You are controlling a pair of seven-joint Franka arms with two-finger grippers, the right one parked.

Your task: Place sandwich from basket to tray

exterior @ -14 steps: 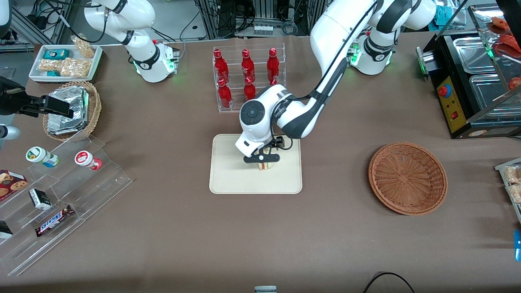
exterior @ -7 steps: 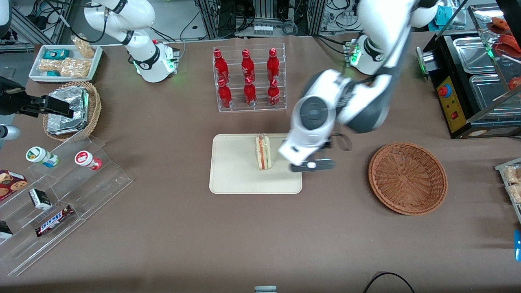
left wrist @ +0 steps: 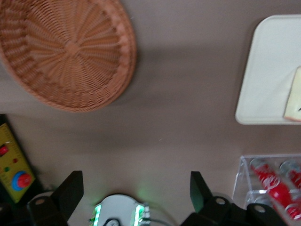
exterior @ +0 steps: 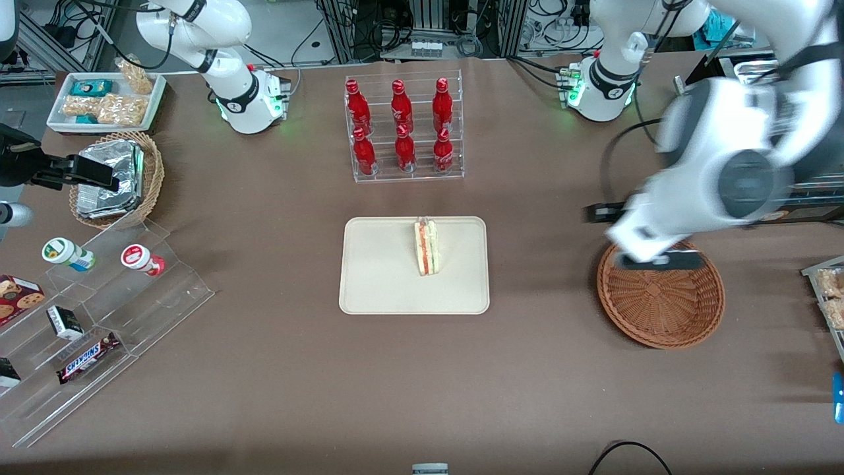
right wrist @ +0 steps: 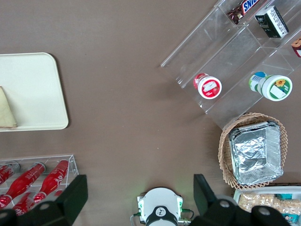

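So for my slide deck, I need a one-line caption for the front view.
Sandwich stands on the tray; open gripper hovers over the empty basket.

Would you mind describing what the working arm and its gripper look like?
The left arm has glossy white shells with dark grey joint sections and a round dark cap. Its base glows green, and a black cable loops alongside it. The gripper, above the basket, is white-bodied with black fingers, open.

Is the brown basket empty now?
Yes, empty. The basket shows only bare weave; the sandwich stands on the tray. The gripper hovers over the basket's rim, fingers open.
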